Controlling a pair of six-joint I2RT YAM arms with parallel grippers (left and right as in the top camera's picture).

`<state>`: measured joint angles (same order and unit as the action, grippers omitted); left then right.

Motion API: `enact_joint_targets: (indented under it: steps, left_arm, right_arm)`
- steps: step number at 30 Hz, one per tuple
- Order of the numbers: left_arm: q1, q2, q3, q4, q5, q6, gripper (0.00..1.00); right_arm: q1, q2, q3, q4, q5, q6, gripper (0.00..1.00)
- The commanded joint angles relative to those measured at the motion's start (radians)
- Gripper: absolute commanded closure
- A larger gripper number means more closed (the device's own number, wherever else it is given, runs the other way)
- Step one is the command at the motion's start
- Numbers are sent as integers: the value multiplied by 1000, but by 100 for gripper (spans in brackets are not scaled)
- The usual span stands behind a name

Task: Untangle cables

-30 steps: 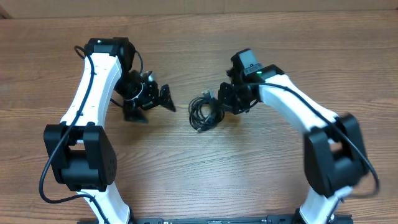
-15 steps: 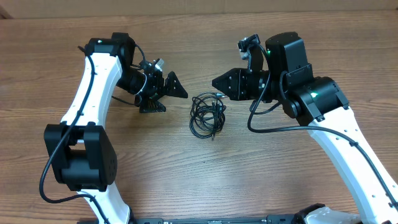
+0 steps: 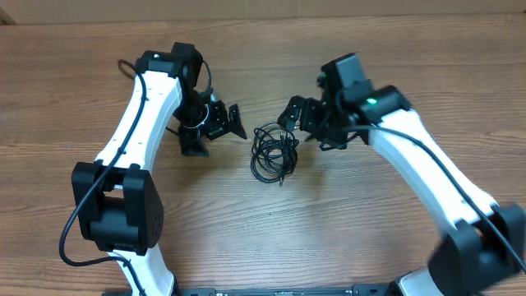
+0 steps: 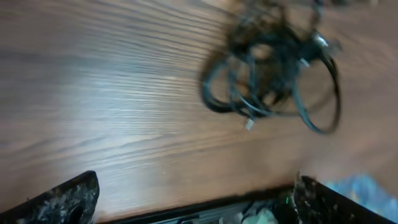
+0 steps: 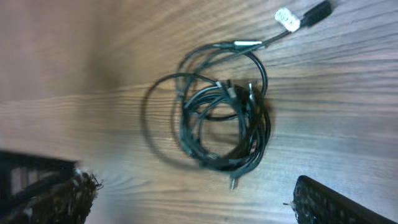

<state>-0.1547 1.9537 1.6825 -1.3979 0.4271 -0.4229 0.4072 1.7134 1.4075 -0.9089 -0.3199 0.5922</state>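
Observation:
The cables lie as one tangled coil of thin black cords on the wooden table, between my two arms. My left gripper hovers just left of the coil, open and holding nothing. My right gripper hangs at the coil's upper right edge, also open. In the left wrist view the cables sit blurred at the upper right, well ahead of the left gripper. The right wrist view has the cables at its centre, just beyond the right gripper, with a metal-tipped plug pointing toward it.
One strand leads out of the coil to a light-tipped plug at the far side. The wooden table stretches bare in front of the coil. A pale wall edge runs along the table's back.
My right gripper has opened, letting go of the cables; it drew back, then returned to the coil's upper right. The left gripper shifted right, closer to the coil.

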Motion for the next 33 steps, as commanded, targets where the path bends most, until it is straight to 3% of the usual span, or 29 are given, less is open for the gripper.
enact_joint_targets:
  steps: [1, 2, 8, 14, 19, 20, 23, 25, 28, 29, 31, 33]
  left_arm:
    - [24, 10, 22, 4, -102, -167, 0]
    - [32, 10, 22, 8, -101, -169, 0]
    - [127, 10, 21, 14, -119, -169, 0]
    - [163, 10, 21, 14, -117, -168, 0]
    - [161, 10, 21, 16, -124, -168, 0]
    - [161, 10, 21, 15, -124, -168, 0]
    - [161, 10, 21, 15, -124, -168, 0]
    - [161, 10, 21, 15, -123, -168, 0]
    - [161, 10, 21, 14, -123, -168, 0]
    - [161, 10, 21, 14, -123, -168, 0]
    - [161, 10, 21, 11, -123, -168, 0]
    - [161, 10, 21, 11, -123, -168, 0]
  right_arm:
    - [11, 74, -8, 35, -108, -174, 0]
    - [20, 104, -8, 43, -138, -297, 0]
    - [62, 146, -7, 48, 78, -494, 0]
    - [120, 146, -8, 85, 98, -809, 0]
    - [164, 146, -8, 101, 197, -882, 0]
    - [169, 146, -8, 102, 200, -886, 8]
    - [174, 146, -8, 111, 197, -880, 53]
    - [174, 146, -8, 116, 192, -853, 62]
    - [174, 147, -9, 115, 169, -847, 62]
    - [174, 147, -14, 120, 170, -847, 66]
    - [174, 147, -14, 122, 169, -837, 92]
    - [174, 147, -14, 140, 169, -771, 96]
